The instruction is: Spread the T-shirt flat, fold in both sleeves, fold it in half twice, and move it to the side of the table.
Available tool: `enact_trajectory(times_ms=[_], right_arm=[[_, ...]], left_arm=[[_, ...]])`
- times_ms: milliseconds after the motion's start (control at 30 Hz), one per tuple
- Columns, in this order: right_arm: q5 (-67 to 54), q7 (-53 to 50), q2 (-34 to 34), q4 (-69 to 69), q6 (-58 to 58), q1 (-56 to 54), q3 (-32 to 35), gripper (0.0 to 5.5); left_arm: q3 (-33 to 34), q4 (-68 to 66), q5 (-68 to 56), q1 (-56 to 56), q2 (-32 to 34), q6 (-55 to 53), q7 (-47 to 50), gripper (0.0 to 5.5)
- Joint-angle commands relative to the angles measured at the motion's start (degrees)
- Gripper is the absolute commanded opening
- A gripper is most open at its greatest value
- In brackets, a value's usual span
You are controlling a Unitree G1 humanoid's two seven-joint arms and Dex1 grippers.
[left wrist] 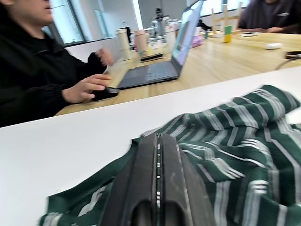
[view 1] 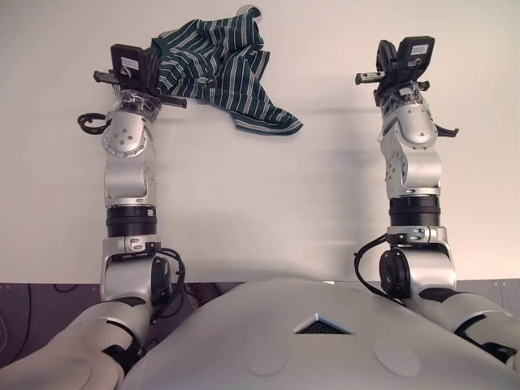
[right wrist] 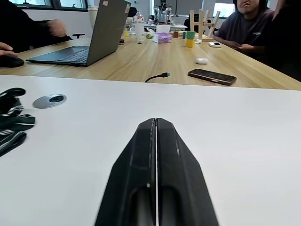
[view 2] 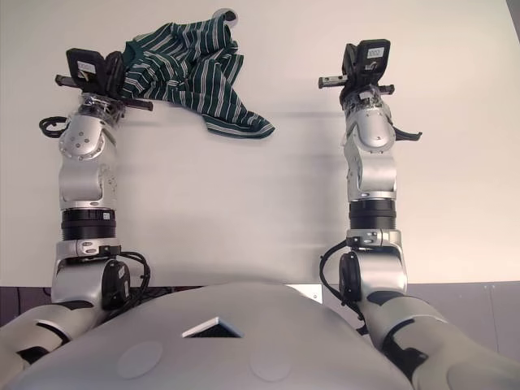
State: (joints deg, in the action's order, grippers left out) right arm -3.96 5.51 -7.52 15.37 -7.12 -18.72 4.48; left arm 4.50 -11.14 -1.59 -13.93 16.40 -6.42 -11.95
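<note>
Left fingers (left wrist: 143, 188), pressed together, sit at the edge of the bunched T-shirt (view 1: 215, 69) upper left; right fingers (right wrist: 174, 179), likewise closed, lie well apart.

My two head cameras look forward and down on the table (view 1: 260, 187), sharing it. My wrist cameras sit low behind the left gripper (left wrist: 158, 137) and right gripper (right wrist: 155, 121), facing far; both catch the shirt (left wrist: 235, 141).

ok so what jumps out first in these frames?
A crumpled green striped T-shirt lies bunched at the far left of the white table, not yet spread. The left gripper sits shut at its left edge; the right gripper is shut over bare table, well to the right of the cloth.
</note>
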Motion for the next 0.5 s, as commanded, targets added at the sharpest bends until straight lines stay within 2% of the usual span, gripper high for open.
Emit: enact_trajectory(times_ms=[33,167,267,500], right_arm=[[0.53,0.43,-0.61,0.80,-1.27,-0.92,-0.37,0.00],[0.80,0.55,-1.01,2.23,-1.12,-1.44,-0.32,0.00],[0.85,0.04,-0.64,4.03,-0.49,-2.44,-0.26,0.00],[0.69,-1.32,-0.20,5.56,0.50,-2.49,0.11,0.00]], left_arm=[[-5.38,4.10,-0.77,-0.32,1.97,0.61,-9.27,0.49],[-17.36,6.22,-0.07,-6.00,3.94,-3.60,-25.60,1.07],[-23.75,3.26,1.79,-13.19,3.14,-9.55,-32.19,1.50],[-33.82,-5.28,7.09,-23.12,2.01,-20.02,-41.37,1.56]])
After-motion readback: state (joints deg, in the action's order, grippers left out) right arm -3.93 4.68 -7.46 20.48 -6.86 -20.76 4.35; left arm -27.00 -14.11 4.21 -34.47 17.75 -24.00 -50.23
